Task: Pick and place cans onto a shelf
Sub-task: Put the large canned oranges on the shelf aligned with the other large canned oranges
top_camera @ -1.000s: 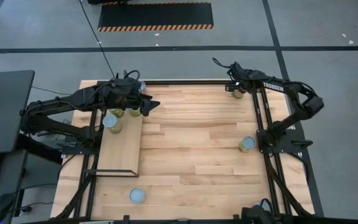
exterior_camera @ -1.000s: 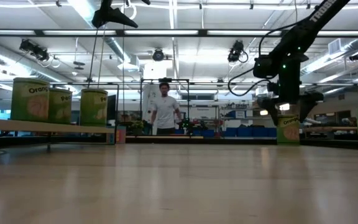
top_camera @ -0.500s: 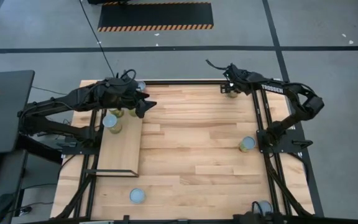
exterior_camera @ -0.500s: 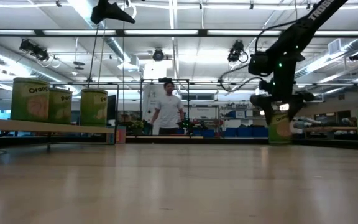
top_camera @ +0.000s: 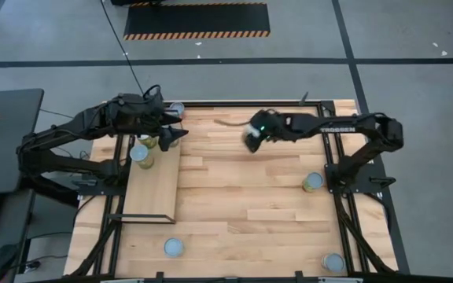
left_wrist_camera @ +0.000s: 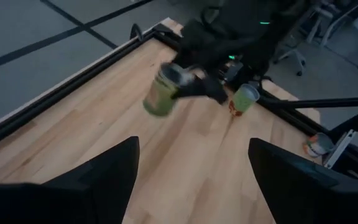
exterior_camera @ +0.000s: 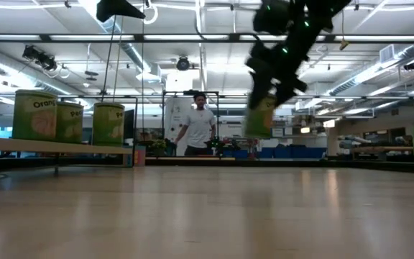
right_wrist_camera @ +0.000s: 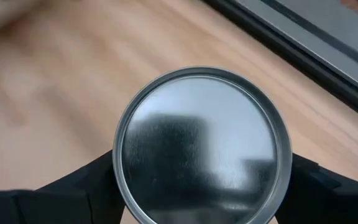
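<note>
My right gripper (top_camera: 252, 135) is shut on one can (exterior_camera: 259, 119) in the air over the far middle of the table; its silver top (right_wrist_camera: 201, 146) fills the right wrist view. My left gripper (top_camera: 175, 135) hovers open, with nothing between its fingers (left_wrist_camera: 110, 174), above the far end of the shelf (top_camera: 152, 189). Three cans (top_camera: 141, 154) (top_camera: 149, 141) (top_camera: 167, 140) stand upright on that end of the shelf. In the left wrist view the carried can (left_wrist_camera: 161, 93) shows tilted. My right gripper pinches the can between its two fingers (right_wrist_camera: 73, 186), one on each opposite side of the wall just below the rim (right_wrist_camera: 118, 171). The fingers slant down onto it from above and from the table's right. The can hangs tilted, clear of the table.
Loose cans stand on the table at the right edge (top_camera: 313, 181), near the front (top_camera: 174, 248), at the front right corner (top_camera: 333, 262) and at the far left (top_camera: 177, 108). A person (exterior_camera: 198, 129) stands in the room beyond the table. Bare tabletop (top_camera: 250, 196) lies between shelf and right frame.
My right gripper has lifted the can off the table's far right corner and swung fast toward the left along the far edge, rolling as it went; the can is now tilted and clear of the table. My left gripper has drawn back a little toward the table's left and risen slightly.
</note>
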`<control>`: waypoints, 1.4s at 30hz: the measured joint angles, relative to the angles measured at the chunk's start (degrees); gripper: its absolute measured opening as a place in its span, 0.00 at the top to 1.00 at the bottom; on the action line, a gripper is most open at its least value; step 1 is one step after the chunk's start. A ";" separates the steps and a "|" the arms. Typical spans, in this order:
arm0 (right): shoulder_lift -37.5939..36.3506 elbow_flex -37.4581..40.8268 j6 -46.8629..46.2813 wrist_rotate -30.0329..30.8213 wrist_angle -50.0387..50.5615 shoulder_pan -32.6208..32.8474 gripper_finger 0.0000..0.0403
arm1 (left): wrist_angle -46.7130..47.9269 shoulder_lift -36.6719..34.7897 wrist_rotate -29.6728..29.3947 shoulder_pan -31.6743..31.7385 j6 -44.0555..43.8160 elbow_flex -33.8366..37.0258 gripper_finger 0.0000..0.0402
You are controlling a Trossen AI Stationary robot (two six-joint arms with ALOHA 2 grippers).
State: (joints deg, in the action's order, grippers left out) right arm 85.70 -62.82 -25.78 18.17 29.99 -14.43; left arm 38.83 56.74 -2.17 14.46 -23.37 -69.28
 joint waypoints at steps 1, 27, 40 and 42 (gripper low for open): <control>1.44 -1.83 0.84 -0.04 -0.07 1.98 0.23 | 0.76 -0.31 -0.03 0.00 0.52 0.02 0.24; 37.51 -40.10 13.96 -8.27 1.87 12.84 0.21 | 3.84 -16.41 5.91 -0.20 3.03 -0.02 0.24; 39.77 -39.88 16.61 -10.87 1.82 12.75 0.07 | 4.82 -16.66 8.05 -0.22 4.98 -0.02 0.24; 38.97 -39.94 16.43 -11.57 2.59 12.80 0.05 | 5.62 -16.66 8.07 -0.22 6.17 -0.02 0.24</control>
State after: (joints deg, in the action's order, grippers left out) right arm 124.67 -102.76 -9.35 6.60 32.59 -1.63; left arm 44.46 40.07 5.89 14.24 -17.19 -69.30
